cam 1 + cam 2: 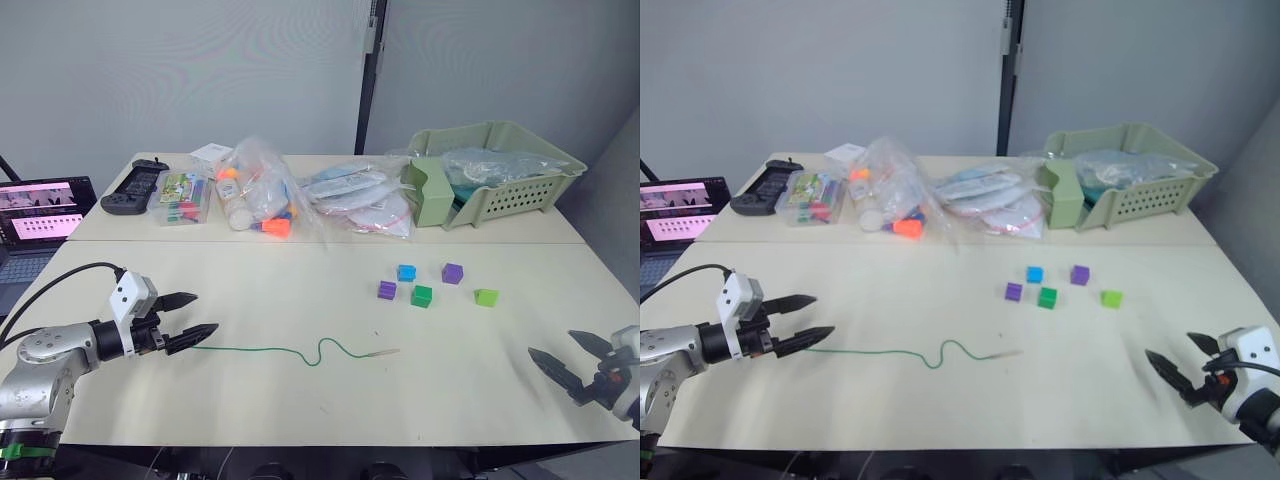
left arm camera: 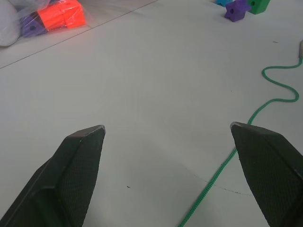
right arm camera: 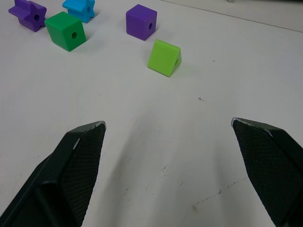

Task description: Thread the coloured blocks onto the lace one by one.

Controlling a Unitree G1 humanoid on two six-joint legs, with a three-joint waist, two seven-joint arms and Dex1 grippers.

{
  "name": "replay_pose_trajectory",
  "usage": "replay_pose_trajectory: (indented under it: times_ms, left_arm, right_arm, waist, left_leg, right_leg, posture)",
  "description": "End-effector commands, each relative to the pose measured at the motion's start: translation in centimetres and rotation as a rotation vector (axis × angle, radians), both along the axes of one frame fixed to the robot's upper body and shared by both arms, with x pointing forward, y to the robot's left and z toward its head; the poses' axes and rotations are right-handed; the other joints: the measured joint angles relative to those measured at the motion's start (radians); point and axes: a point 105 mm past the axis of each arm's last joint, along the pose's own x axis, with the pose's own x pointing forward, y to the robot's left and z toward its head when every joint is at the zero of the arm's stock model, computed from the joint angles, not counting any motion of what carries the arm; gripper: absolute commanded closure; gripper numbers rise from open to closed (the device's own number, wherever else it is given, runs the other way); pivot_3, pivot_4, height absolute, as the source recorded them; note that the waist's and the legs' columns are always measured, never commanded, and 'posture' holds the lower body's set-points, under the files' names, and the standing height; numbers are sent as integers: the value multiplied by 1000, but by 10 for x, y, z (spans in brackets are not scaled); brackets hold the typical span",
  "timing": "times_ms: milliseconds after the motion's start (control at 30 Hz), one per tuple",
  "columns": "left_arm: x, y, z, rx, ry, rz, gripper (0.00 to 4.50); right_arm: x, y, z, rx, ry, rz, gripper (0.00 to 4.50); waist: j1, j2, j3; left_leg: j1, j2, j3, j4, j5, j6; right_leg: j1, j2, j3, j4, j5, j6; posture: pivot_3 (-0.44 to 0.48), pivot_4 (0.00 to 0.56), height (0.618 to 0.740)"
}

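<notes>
well, the left gripper (image 1: 190,317) hangs spread wide at the green lace's (image 1: 290,351) knot end (not touching), pale tip pointing to 3 o'clock. five coloured blocks (image 1: 421,295) cluster on the table (image 1: 300,290) at 1 o'clock of that tip. the right gripper (image 1: 565,359) gapes, empty.

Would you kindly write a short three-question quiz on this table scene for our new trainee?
1. True or false: the lace already carries a block.
2. How many loose coloured blocks lie on the table?
3. Which tool is nearer the lace: A) left tool B) right tool?

Key:
1. False; it lies bare.
2. Five: blue block, two purple blocks, dark green block, lime block.
3. A.
</notes>
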Motion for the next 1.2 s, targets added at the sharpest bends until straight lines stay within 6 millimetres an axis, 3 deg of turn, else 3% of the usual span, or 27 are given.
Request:
replay_pose_trajectory:
  times_ms: [33,233,400,500,700,833,1067,1200]
  left_arm:
    - [0,-4,11,8,-23,-23,33]
    - [-10,-57,17,-53,-9,-211,33]
    - [-31,-126,11,-39,44,-513,33]
    - [-38,-151,5,7,47,-630,33]
    - [-16,-209,-11,105,8,-675,33]
    - [-19,-228,-28,150,39,-700,33]
    - [2,-251,-42,174,27,-531,33]
    - [-2,-260,-58,184,85,-523,33]
  right_arm:
    - [1,-1,11,-17,-54,2,0]
    - [2,31,22,63,-89,170,0]
    - [-8,75,27,85,23,428,0]
    - [-15,89,28,64,77,524,0]
    - [-14,100,32,-1,95,597,0]
    - [-15,99,35,-10,79,572,0]
    - [-24,95,32,0,73,505,0]
    - [-26,94,32,1,61,474,0]
  waist:
    - [0,0,0]
    - [1,1,0]
    - [3,0,0]
    - [2,0,0]
    - [9,-1,1]
    - [3,-1,1]
    - [9,-1,1]
    - [14,-1,1]
  left_leg:
    - [0,0,0,0,0,0]
    - [0,0,0,0,0,0]
    - [-1,0,0,2,0,0]
    - [-1,-1,0,3,0,0]
    - [-3,-2,-2,11,0,1]
    - [-3,-2,-2,12,1,3]
    - [-4,-2,-3,12,1,3]
    - [-4,-2,-2,12,2,3]
  right_leg:
    - [0,0,0,0,0,0]
    - [0,0,0,0,0,0]
    - [0,0,0,2,0,0]
    - [1,1,0,2,0,0]
    - [2,4,0,3,0,1]
    - [3,5,1,2,0,2]
    - [2,6,1,3,0,2]
    - [2,5,1,3,0,2]
  posture:
    - [0,150,740]
    - [0,150,740]
    - [0,150,740]
    - [0,150,740]
    - [0,150,740]
    - [0,150,740]
    - [0,150,740]
    - [0,150,740]
